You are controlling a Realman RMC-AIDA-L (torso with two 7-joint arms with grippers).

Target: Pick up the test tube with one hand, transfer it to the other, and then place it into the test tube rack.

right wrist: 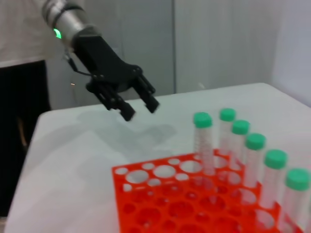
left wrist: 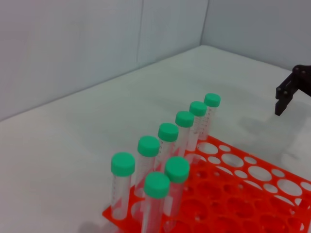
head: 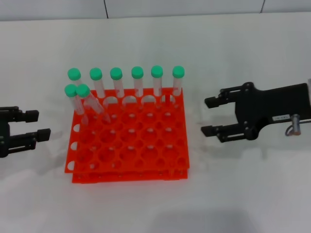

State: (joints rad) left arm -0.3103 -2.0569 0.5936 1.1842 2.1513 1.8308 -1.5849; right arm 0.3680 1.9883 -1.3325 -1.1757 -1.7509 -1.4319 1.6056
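Eight green-capped tubes stand in the test tube rack; the test tube, apparently the tilted one at the rear left corner, sits there too. Left gripper and right gripper hover either side of the rack, jaws open and empty.

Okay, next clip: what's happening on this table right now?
Nothing is being held at the moment. The left end effector and right end effector both hang open on either side of the test tube rack, clear of it. Eight green-capped tubes stand in the rack: six along the back row and two more near its back left corner, one of them leaning. No tube lies loose on the table in any view.
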